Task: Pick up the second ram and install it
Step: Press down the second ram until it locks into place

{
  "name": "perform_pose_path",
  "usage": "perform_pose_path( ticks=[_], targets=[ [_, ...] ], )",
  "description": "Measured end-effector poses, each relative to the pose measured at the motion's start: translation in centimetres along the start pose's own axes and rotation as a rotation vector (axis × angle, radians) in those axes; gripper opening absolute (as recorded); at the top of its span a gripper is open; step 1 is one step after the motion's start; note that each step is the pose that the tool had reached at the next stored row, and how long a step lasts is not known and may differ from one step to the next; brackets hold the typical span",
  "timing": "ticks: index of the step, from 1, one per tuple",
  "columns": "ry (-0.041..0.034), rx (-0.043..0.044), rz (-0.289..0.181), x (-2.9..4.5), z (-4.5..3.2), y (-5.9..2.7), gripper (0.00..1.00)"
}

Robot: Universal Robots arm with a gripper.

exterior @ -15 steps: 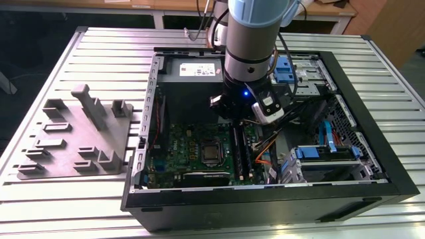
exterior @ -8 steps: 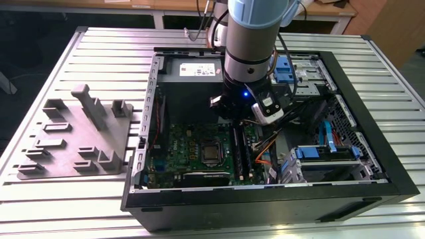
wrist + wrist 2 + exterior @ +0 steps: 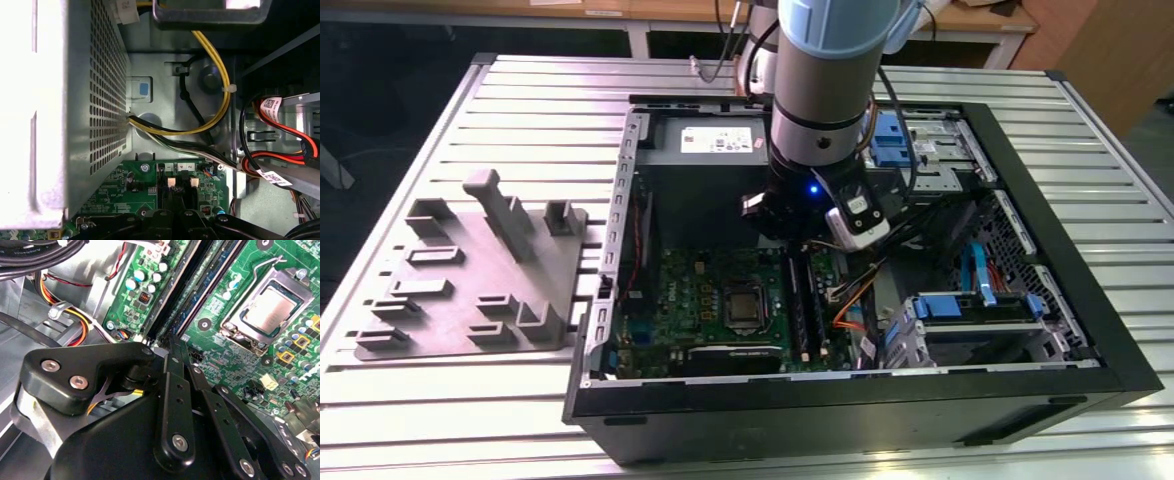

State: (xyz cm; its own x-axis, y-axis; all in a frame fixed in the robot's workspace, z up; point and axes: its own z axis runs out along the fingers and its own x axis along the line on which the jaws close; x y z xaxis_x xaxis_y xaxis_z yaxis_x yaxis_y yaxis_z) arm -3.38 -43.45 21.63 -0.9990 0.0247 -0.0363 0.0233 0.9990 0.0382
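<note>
Second ram (image 3: 798,303) (image 3: 172,290): one only, apparently the long dark strip standing on edge in the row of slots just beside the processor socket (image 3: 743,305) (image 3: 265,307) (hard to tell apart from the black slots themselves). Long axis parallel to the socket's nearer side, one end toward the grey power-supply box (image 3: 707,140), the other toward the case's (image 3: 854,402) near wall in the exterior view. At least two long parallel bars counted there in the second wrist view. One gripper (image 3: 790,240) (image 3: 172,340) at the row's end farther from the socket, jaws drawn together, tips at or touching that end; cannot tell whether anything sits pinched between them. One arm (image 3: 834,70) coming down to the side of the socket. One grey holder tray (image 3: 467,270) well apart from the socket, outside the case on the slatted table (image 3: 454,400).
</note>
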Motion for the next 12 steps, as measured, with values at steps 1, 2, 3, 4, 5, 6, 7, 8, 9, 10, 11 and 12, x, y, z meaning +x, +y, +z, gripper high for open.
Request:
perform_pose_path(
  ticks=[1, 2, 3, 4, 5, 6, 7, 8, 9, 10, 11, 12],
  targets=[
    [0.0, 0.0, 0.0, 0.0, 0.01, 0.0, 0.1],
    [-0.0001, -0.0003, 0.0, 0.0, 0.02, 0.0, 0.1],
    [-0.0001, -0.0003, 0.0, 0.0, 0.02, 0.0, 0.1],
    [-0.0002, -0.0004, 0.0, 0.0, 0.02, 0.0, 0.1],
    [-0.0002, -0.0007, 0.0, -0.01, -0.05, 0.01, 0.1],
    [-0.0009, -0.0023, 0.0, -0.02, -0.21, 0.03, 0.1],
    [-0.001, -0.0026, 0.0, -0.03, -0.48, 0.05, 0.1],
    [-0.0004, -0.0011, 0.0, -0.04, -0.84, 0.05, 0.1],
    [-0.0001, -0.0004, 0.0, -0.05, -1.15, 0.05, 0.1],
    [-0.0003, -0.0008, 0.0, -0.06, -1.38, 0.06, 0.1],
    [-0.0003, -0.0008, 0.0, -0.06, -1.58, 0.07, 0.1],
    [-0.0001, -0.0005, 0.0, -0.07, -1.72, 0.07, 0.1]
  ],
)
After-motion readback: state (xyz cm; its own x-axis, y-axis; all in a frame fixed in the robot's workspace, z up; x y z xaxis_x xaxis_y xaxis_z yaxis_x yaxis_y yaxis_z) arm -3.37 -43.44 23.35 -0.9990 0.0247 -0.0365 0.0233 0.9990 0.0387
